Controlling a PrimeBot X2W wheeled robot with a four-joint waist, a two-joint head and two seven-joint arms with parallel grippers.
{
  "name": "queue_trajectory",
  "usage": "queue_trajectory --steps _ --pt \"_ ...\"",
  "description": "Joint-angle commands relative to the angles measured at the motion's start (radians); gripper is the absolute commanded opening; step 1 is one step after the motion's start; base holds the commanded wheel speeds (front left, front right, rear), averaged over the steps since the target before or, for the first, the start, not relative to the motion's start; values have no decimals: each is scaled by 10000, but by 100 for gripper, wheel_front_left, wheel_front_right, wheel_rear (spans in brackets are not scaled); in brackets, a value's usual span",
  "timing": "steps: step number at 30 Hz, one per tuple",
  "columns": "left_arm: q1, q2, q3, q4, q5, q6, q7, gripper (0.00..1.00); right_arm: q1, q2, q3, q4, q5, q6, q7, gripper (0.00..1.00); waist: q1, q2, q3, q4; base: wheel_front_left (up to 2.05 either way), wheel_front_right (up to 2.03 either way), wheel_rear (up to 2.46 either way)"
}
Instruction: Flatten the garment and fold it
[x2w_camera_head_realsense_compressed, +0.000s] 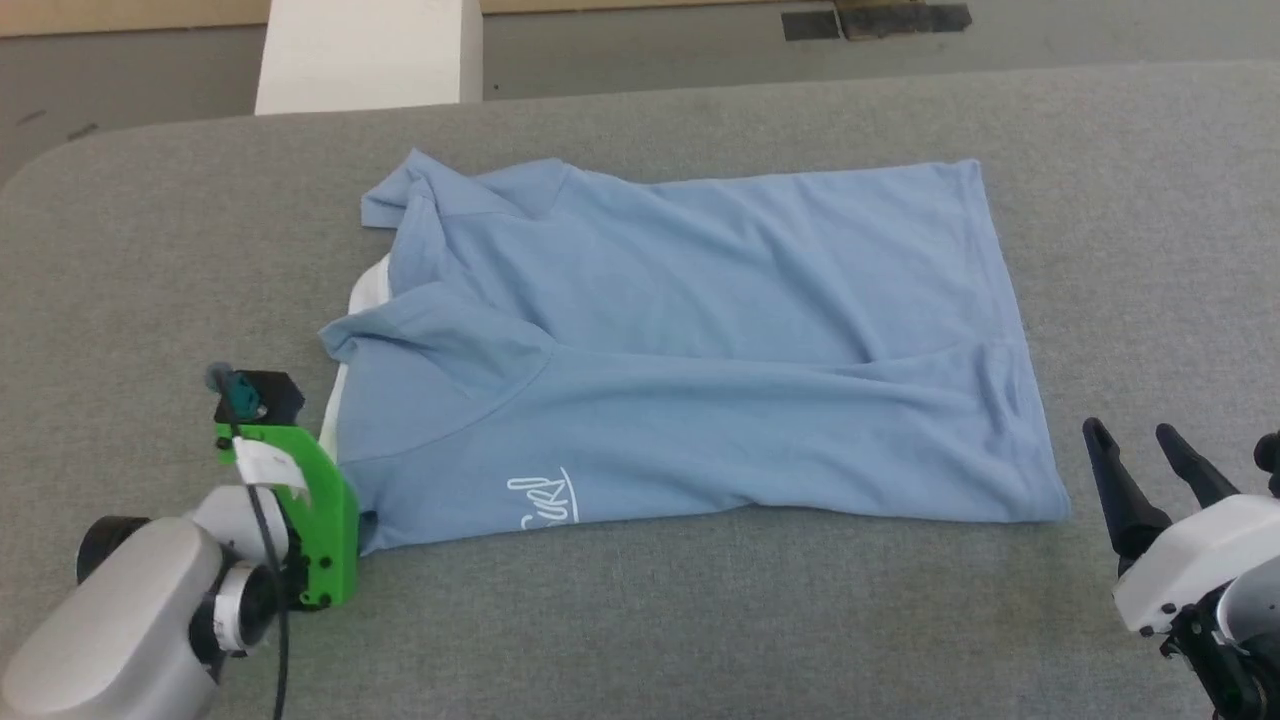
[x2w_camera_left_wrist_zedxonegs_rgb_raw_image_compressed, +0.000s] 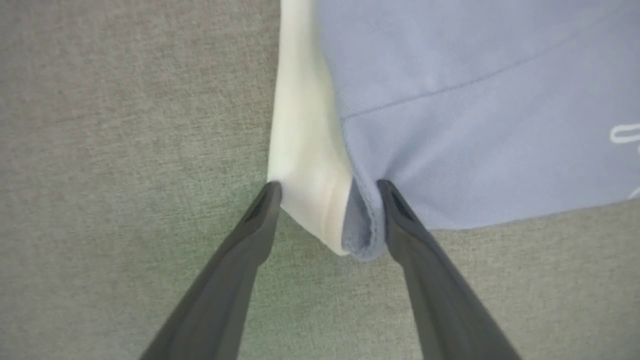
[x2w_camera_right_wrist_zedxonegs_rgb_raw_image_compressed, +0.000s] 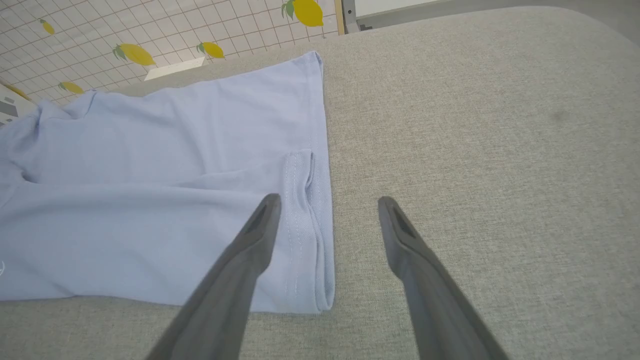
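While the left gripper (x2w_camera_left_wrist_zedxonegs_rgb_raw_image_compressed: 327, 186) stands open astride the shirt's (x2w_camera_left_wrist_zedxonegs_rgb_raw_image_compressed: 475, 125) collar (x2w_camera_left_wrist_zedxonegs_rgb_raw_image_compressed: 305, 150) corner, it grips nothing. The right gripper (x2w_camera_right_wrist_zedxonegs_rgb_raw_image_compressed: 327, 200) gapes empty, hem (x2w_camera_right_wrist_zedxonegs_rgb_raw_image_compressed: 320, 150) just beside it.

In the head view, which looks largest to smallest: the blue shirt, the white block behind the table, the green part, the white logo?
1. Shirt
2. White block, cut off by the top edge
3. Green part, nearer the camera, so this pair is unsure
4. Logo
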Motion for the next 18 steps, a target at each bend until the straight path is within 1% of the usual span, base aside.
queue_trajectory --steps 1,3,4,5,9,13,15,18 --pt "513 -18 -125 223 -213 -78 179 100 -167 42 3 -57 -93 -15 -17 100 0 48 169 -145 0 0 0" --pt "816 -22 -161 231 -484 -158 374 100 -170 53 -16 -80 -122 -15 -8 100 0 48 179 -150 0 0 0" --pt "950 -25 -142 215 -625 -195 422 40 -185 53 -27 -100 -140 -15 1 100 0 48 179 -144 0 0 0" --pt "1031 -9 -150 193 -686 -236 447 0 -199 52 -37 -113 -154 -15 7 100 0 48 171 -134 0 0 0" --pt "1206 -6 -39 -61 -943 -402 360 0 -281 2 -18 -168 -233 -15 116 100 0 48 118 -52 0 0 0" --pt "1263 9 268 -531 -1128 -454 -15 0 -391 -279 248 -248 -544 -15 607 100 0 48 84 -6 0 0 0" --pt "1356 79 531 -873 -1231 -373 -291 0 -534 -456 406 -257 -795 -15 1300 100 0 48 80 -26 0 0 0" --pt "1529 274 837 -1467 -1298 -243 -586 0 -812 -710 680 -201 -1100 -15 2807 100 0 48 192 -58 0 0 0"
